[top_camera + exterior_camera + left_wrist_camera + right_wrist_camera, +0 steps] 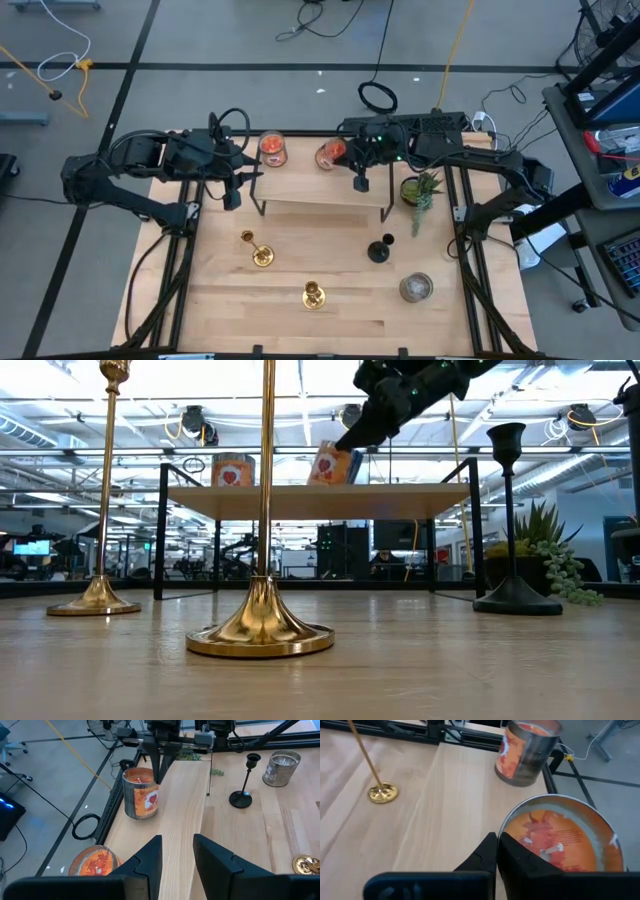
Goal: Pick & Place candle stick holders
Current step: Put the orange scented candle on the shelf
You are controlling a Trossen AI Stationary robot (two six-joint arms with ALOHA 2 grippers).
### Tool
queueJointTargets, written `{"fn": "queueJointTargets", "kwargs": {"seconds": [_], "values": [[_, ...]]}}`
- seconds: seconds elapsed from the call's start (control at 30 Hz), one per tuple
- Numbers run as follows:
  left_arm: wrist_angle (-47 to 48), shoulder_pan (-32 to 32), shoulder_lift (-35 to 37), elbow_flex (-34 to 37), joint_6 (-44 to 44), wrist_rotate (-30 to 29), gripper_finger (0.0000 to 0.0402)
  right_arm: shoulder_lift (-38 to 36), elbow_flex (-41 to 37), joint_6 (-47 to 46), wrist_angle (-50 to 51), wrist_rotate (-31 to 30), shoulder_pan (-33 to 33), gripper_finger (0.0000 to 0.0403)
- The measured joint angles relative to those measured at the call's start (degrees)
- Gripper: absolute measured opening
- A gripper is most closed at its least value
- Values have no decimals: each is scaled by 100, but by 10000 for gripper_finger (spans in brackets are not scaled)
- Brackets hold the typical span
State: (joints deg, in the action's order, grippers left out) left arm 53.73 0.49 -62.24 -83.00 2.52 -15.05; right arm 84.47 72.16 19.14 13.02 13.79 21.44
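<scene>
The right pincer [361,183] hangs over the raised shelf [320,190], fingers pressed together on the rim of a tilted orange jar candle [331,154]. The left pincer [233,196] hovers at the shelf's opposite end, fingers parted around nothing, with a second orange jar candle [272,148] just beside it. All three candle stick holders stand upright on the worktop [230,300] below the shelf, well away from both pincers: one gold holder [260,254] closer to the left pincer, another gold holder [314,295] farther out toward the worktop's front, and the black holder [380,249] nearer the right pincer, beside a grey jar candle [416,288] and a potted plant [420,190]
</scene>
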Motion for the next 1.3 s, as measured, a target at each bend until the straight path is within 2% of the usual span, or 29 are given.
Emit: {"fn": "queueJointTargets", "kwargs": {"seconds": [0.2,0.67,0.83,1.1,1.2,1.3], "values": [[0,-2,0,0,15,-2,117,4,0,-2,-147,1,3,10],[3,0,0,0,9,-2,117,2,0,270,-174,-10,1,52],[28,-1,-1,0,-2,0,118,-59,0,445,-336,-26,-17,93],[235,-2,0,2,-4,-2,118,-479,0,-5,-107,-56,-52,183],[266,-2,0,2,-3,-2,118,-601,0,-188,188,-452,-106,211],[274,0,0,1,-2,-2,117,-614,-92,-576,443,-1413,-196,231]]}}
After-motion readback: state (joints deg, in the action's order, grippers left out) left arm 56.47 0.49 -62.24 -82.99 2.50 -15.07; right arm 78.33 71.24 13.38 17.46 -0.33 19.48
